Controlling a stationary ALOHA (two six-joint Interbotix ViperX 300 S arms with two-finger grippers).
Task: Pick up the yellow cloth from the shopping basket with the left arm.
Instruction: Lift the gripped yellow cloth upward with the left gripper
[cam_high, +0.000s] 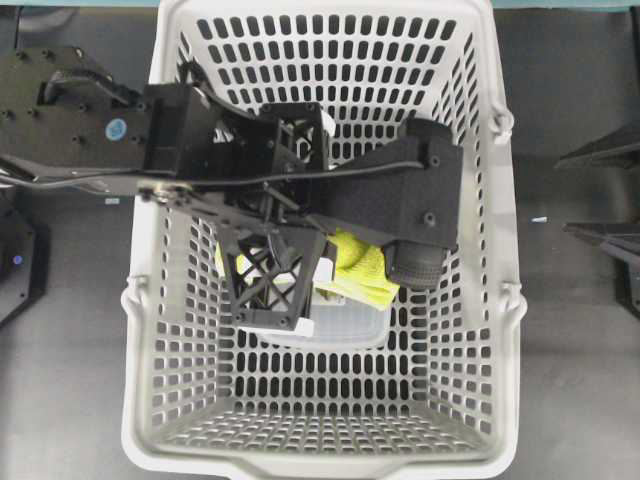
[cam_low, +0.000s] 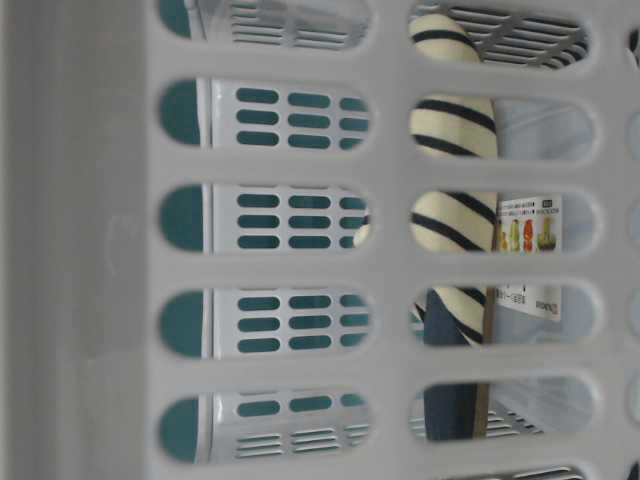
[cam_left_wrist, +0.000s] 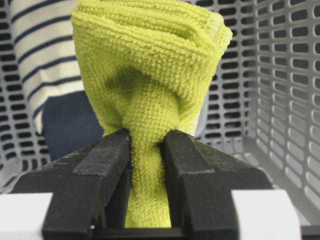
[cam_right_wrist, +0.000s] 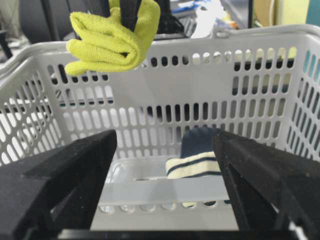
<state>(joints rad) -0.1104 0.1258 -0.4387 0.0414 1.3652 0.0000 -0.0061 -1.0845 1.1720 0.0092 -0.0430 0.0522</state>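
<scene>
Left wrist view: the left gripper (cam_left_wrist: 146, 150) is closed on a bunched fold of the yellow cloth (cam_left_wrist: 150, 75), its jaws nearly together with fabric pinched between them and the rest of the cloth bulging beyond the fingertips. Right wrist view: the cloth (cam_right_wrist: 112, 37) hangs at about rim height of the shopping basket (cam_right_wrist: 250, 37), apart from the striped slipper (cam_right_wrist: 195, 165) and clear plastic box (cam_right_wrist: 150, 192) on the floor below. The right gripper (cam_right_wrist: 165, 185) stands wide open and holds nothing, outside the basket. Overhead view: the left arm (cam_high: 110, 130) reaches in across the basket's left wall. The pick appears nearly complete; a good finish keeps the pinch firm and lifts straight up, so the trailing fold clears the rim without snagging the slots.
</scene>
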